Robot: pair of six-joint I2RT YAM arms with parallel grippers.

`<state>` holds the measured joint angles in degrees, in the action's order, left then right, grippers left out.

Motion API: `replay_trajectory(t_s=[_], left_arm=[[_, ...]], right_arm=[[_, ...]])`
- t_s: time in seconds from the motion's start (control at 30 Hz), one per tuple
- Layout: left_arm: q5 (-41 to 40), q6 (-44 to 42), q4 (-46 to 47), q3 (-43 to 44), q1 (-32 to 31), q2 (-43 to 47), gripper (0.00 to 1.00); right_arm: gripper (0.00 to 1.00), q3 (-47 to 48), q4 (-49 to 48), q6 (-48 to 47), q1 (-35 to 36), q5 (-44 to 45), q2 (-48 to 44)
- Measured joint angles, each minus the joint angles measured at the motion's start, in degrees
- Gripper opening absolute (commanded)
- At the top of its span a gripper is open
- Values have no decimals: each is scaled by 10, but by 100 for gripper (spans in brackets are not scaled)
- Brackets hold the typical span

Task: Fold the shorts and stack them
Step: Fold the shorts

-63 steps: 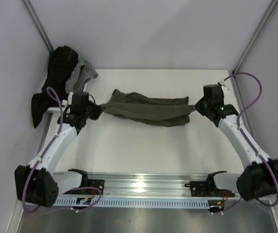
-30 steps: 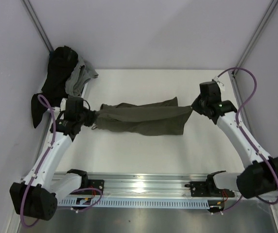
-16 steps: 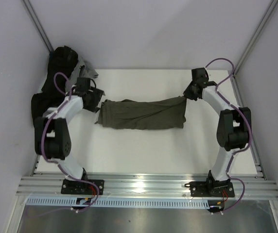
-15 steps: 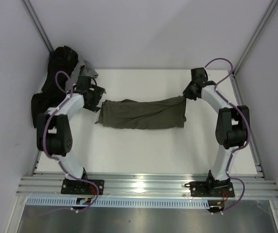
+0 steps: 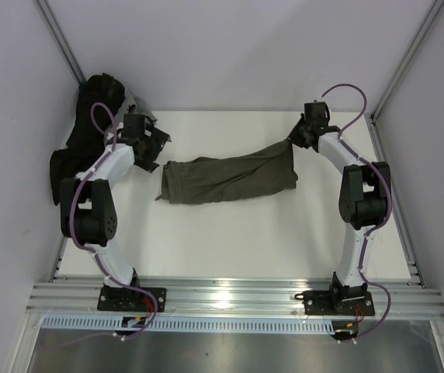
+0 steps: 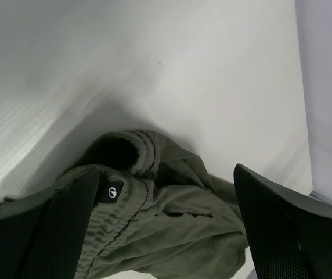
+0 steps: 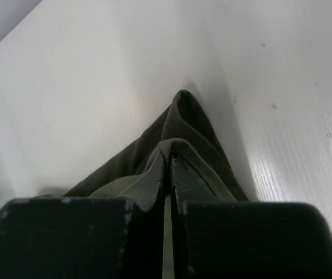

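Observation:
The olive-green shorts [image 5: 230,177] lie stretched left to right across the white table [image 5: 230,241]. My left gripper [image 5: 152,148] hovers open just left of and behind their waistband end. In the left wrist view its wide-apart fingers [image 6: 67,232] flank the bunched elastic waistband [image 6: 154,221] with its small black label, without touching it. My right gripper [image 5: 293,140] is shut on the shorts' right end, which is drawn up toward the back. In the right wrist view the gripper [image 7: 167,174] pinches a fold of the shorts [image 7: 183,116].
A heap of black and grey clothing [image 5: 102,109] fills the back left corner, and a dark piece [image 5: 60,175] hangs over the table's left edge. Aluminium rails [image 5: 230,299] run along the near edge. Grey walls stand close on both sides.
My left gripper has opened and let go of the waistband end, which now rests on the table. The right gripper has pulled its end farther back, slanting the shorts.

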<state>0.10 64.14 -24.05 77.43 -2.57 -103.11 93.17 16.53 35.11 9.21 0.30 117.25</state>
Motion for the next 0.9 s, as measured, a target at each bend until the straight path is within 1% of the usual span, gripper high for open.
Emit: replay_trajectory(t_s=[0.17,0.3,0.37,0.4,0.43,0.47,0.5,0.53,0.57,0.6,0.7,0.8,0.9], left_arm=[[-4,-42,24,-52,1,54,94],[12,-83,49,-90,-1,79,95],[17,-107,54,-93,-4,79,95],[17,-120,56,-93,-6,79,96],[17,-135,57,-93,-9,80,96],[17,-149,59,-93,-13,80,97],[17,-162,61,-94,-16,80,97],[18,-173,61,-95,-18,81,97],[19,-183,61,-97,-19,81,97],[21,-193,63,-100,-21,81,96],[37,-218,77,-117,-24,81,95],[46,-245,93,-141,-31,82,95],[41,-273,94,-148,-50,84,94]], right_arm=[[0,18,-6,0,-1,-20,4],[1,104,-4,3,0,-37,45],[4,153,-4,4,0,-43,73],[9,180,-2,5,0,-46,90],[34,205,1,5,0,-51,109],[52,232,3,9,-1,-57,128],[68,256,6,10,-1,-61,147],[79,282,17,11,-1,-66,168],[94,304,26,10,-1,-70,187],[98,318,33,10,-1,-72,202],[100,312,56,4,-1,-68,217],[100,265,54,0,-2,-67,207],[98,205,65,-13,-8,-68,173]])
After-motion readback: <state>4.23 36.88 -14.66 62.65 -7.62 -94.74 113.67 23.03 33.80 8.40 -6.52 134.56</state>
